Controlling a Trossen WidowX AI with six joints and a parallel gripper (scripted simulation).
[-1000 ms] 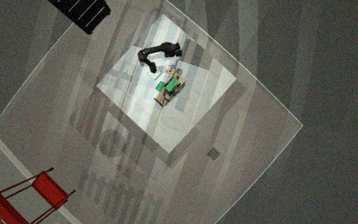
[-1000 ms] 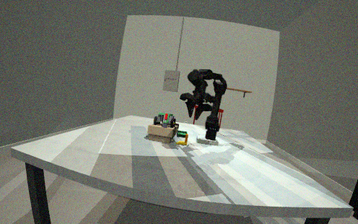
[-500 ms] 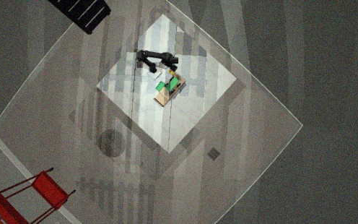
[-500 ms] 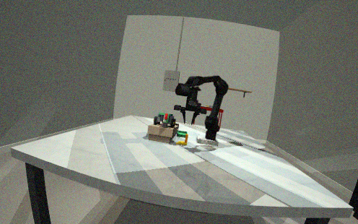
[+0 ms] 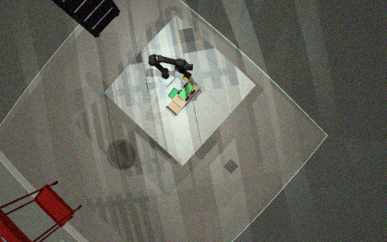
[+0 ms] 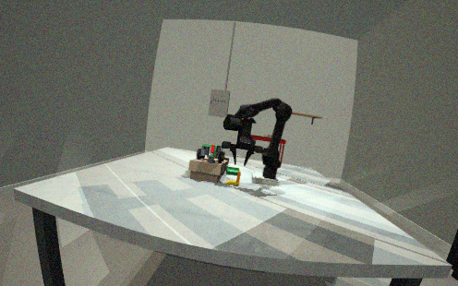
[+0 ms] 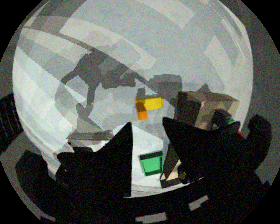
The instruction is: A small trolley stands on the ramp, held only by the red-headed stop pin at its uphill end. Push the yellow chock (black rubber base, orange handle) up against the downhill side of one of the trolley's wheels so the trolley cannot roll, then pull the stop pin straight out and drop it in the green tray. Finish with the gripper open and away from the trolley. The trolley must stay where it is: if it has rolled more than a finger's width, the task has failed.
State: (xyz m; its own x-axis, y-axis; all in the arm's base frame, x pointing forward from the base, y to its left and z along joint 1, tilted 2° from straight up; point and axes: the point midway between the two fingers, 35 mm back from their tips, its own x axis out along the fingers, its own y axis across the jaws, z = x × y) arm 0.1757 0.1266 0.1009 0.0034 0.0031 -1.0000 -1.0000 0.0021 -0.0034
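Trolley (image 6: 210, 152): dark body with green and red patches, sitting on top of the tan ramp (image 6: 206, 170).
Stop pin: red head showing on the trolley in the exterior view; too small to place exactly.
Yellow chock (image 6: 233, 175): yellow with a black base, lying on the table at 3 o'clock of the ramp, just beside it; orange handle (image 7: 143, 113) showing in the wrist view.
Green tray (image 5: 173, 93): flat green square, lying just beside the trolley at 9 o'clock in the top view.

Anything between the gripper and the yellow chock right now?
Nothing. In the exterior view the gripper hangs above the yellow chock, fingers parted and holding nothing, only air between.
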